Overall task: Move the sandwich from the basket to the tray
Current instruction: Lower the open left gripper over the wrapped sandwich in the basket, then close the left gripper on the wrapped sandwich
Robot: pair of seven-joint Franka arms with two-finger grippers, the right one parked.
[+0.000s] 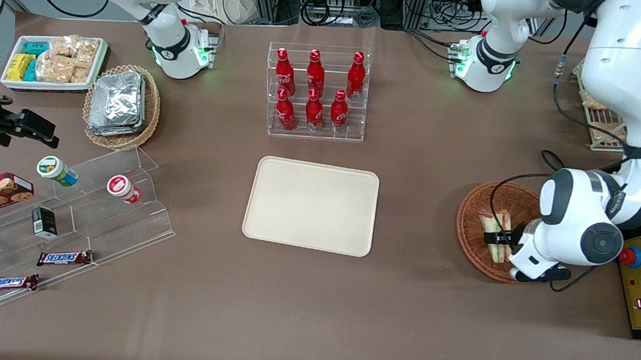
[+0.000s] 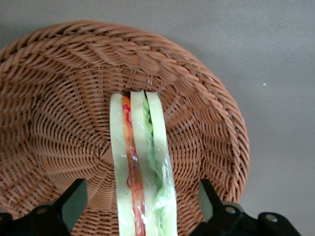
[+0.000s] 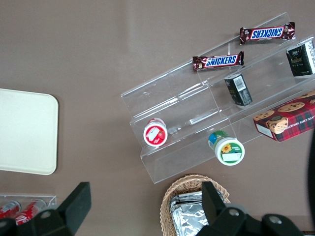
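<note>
- Wicker basket (image 2: 59,98) cradles the wrapped sandwich (image 2: 140,162); the tool (image 2: 140,206) straddles it, fingers spread, nothing gripped.
- Best closed squarely across the bread, gently, before lifting toward the tray (image 1: 311,205).

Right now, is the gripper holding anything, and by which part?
Nothing held. The gripper is open at the basket, one finger each side of the sandwich.

The gripper (image 1: 498,238) is at the basket (image 1: 475,206), fingers (image 2: 74,199) spread wide, open gaps either side of the sandwich (image 2: 140,167); whether they touch the weave is unclear. Bare table separates basket and tray (image 1: 311,205); the bottle rack (image 1: 317,91) stands farther from the camera.
</note>
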